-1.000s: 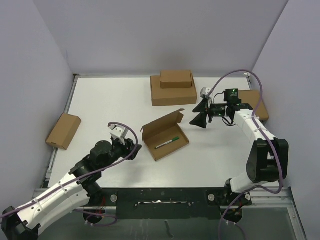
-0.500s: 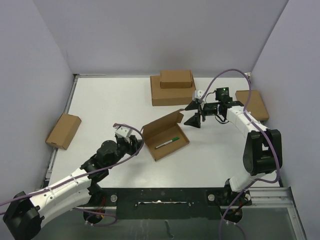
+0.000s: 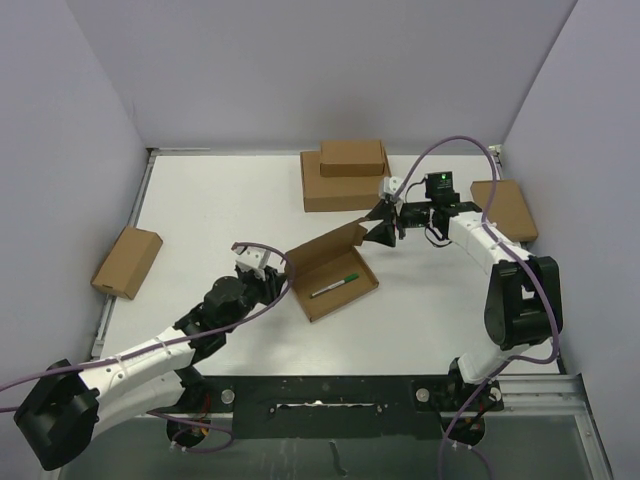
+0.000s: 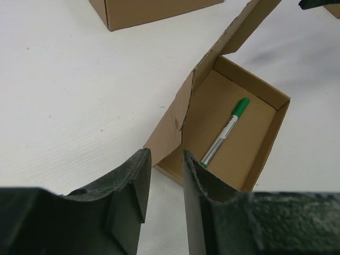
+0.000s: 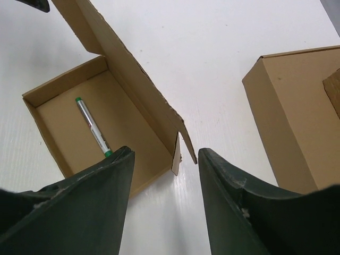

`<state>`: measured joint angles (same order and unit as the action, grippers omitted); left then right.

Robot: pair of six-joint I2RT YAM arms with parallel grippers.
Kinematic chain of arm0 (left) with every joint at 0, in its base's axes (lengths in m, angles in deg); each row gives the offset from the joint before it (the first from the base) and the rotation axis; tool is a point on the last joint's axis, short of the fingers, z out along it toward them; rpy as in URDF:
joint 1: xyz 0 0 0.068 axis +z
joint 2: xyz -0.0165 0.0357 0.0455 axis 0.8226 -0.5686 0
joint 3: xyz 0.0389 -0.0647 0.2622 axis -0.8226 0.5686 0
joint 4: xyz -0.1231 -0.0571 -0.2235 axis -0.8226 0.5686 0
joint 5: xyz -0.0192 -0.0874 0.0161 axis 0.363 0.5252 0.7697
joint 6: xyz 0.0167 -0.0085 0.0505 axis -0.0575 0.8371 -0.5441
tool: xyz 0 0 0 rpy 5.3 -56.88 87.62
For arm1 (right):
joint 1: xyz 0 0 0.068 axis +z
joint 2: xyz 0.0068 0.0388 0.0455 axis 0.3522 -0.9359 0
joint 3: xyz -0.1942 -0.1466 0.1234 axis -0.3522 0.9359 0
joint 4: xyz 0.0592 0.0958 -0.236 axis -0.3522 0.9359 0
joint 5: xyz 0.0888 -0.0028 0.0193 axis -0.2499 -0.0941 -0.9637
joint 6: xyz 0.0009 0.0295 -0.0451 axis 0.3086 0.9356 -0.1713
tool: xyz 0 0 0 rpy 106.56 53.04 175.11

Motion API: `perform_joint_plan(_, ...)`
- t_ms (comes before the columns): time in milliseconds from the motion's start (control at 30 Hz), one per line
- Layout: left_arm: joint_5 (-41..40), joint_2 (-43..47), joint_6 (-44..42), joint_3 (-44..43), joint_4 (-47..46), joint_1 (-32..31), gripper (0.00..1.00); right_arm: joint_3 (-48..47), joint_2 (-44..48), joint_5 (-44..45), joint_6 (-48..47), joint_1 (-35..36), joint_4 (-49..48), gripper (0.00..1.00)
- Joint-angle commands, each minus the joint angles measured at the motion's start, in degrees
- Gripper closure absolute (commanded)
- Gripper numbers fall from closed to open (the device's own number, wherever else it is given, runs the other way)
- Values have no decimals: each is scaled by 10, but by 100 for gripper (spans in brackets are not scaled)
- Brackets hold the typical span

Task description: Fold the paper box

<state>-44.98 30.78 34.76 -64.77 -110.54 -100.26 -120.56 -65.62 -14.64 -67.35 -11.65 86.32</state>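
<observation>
Shows the paper box [image 3: 330, 270] lying open near the middle of the table [image 3: 220, 210], with its lid raised along the far long side and a green-capped pen [image 3: 335, 287] flat in the tray. Places the left gripper [image 4: 163, 159] just beside the box's far-left corner, fingers at a narrow gap, gripping nothing. Places the right gripper [image 5: 166, 154] at the lid's far-right end, jaws fairly wide and empty; contact with the end flap not discernible. Includes closed cartons: stacked pair [image 3: 346, 185] behind the box, lone carton [image 3: 127, 262] well to its left, another carton [image 3: 505, 210] to its right.
</observation>
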Motion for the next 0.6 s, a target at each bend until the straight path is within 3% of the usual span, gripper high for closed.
perform_joint_plan(0, -18, 3, 22, -17, -42, -2, 72, -11, -9, 13, 19, 1, -29, 49)
perform_joint_plan(267, -20, -5, 40, -22, -41, -2, 73, -7, -21, 27, 30, 9, -37, 58)
perform_joint_plan(567, -17, -31, 58, -36, -46, -2, 78, -5, -23, 39, 41, 19, -42, 81)
